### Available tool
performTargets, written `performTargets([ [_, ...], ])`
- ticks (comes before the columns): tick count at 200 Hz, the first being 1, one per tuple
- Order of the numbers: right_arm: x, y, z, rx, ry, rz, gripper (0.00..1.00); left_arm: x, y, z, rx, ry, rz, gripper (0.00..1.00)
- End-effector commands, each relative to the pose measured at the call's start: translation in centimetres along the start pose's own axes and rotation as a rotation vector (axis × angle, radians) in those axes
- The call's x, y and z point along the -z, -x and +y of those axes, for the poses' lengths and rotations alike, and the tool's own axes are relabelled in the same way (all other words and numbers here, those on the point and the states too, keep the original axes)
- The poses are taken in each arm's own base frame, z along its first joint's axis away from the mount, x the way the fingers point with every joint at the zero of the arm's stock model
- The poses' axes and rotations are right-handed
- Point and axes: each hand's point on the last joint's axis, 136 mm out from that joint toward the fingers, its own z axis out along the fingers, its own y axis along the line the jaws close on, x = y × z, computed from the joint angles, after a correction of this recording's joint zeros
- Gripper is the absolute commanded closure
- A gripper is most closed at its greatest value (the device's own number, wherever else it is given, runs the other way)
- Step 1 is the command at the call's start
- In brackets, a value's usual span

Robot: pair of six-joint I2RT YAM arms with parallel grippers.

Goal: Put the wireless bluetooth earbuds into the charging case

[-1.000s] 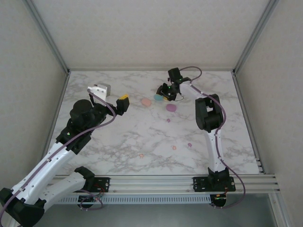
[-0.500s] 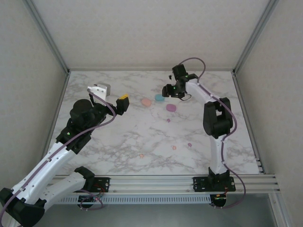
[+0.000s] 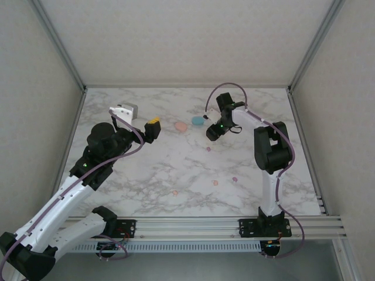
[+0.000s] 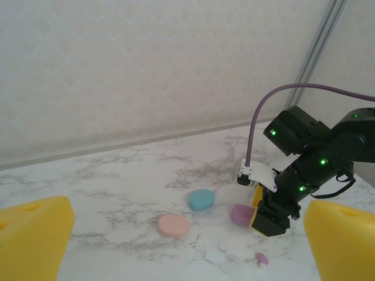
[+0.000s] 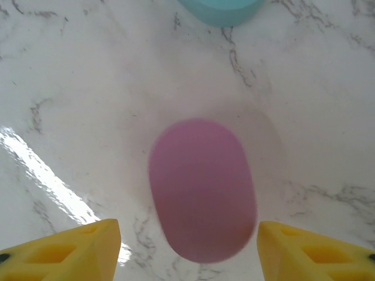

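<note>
The purple charging case [image 5: 202, 196] lies closed on the marble between the yellow fingers of my right gripper [image 5: 190, 257]. That gripper is open and hovers just above the case, touching nothing. The left wrist view shows the same gripper [image 4: 266, 216] at the purple case [image 4: 239, 214]. A teal case [image 3: 198, 120] and a pink case [image 3: 181, 126] lie to its left. One purple earbud [image 3: 208, 148] rests just in front of the right gripper [image 3: 214, 132]. My left gripper [image 3: 153, 126] hangs open and empty above the table's left.
Another purple earbud [image 3: 235, 179] and two orange-pink earbuds [image 3: 215, 182] [image 3: 174, 192] lie loose nearer the front. The aluminium rail [image 3: 199, 222] runs along the near edge. White walls enclose the marble table [image 3: 135, 170].
My right gripper has left the teal case, swung toward the front over the purple case, and spread its jaws wider. The left arm has not moved.
</note>
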Motion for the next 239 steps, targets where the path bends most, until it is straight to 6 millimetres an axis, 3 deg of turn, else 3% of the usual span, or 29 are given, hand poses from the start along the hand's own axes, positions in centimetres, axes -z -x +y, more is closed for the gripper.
performTargets([
  [1,1.5,0.7,-0.7,0.142,-0.040,-0.018,0.34,0.6,1.3,0.0,0.017,-0.006,-0.029,0.00],
  [34,0.4,0.1,-0.8,0.146,-0.013,0.033,0.34,0.6,1.2,0.0,0.020,-0.007,-0.026,0.00],
  [63,0.0,0.3,0.7,0.139,0.071,0.008,0.35,0.5,1.1,0.1,0.014,-0.002,-0.020,0.00],
  [173,-1.2,-0.8,3.3,0.140,0.178,0.062,0.38,-0.1,0.8,-0.1,0.021,-0.012,-0.005,0.00],
  [199,-0.2,-0.4,3.4,0.137,0.154,0.028,0.37,0.0,0.8,0.0,0.020,-0.006,-0.005,0.00],
  [239,3.0,1.9,2.9,0.139,0.084,-0.078,0.36,-0.1,0.8,0.0,0.022,-0.008,-0.005,0.00],
])
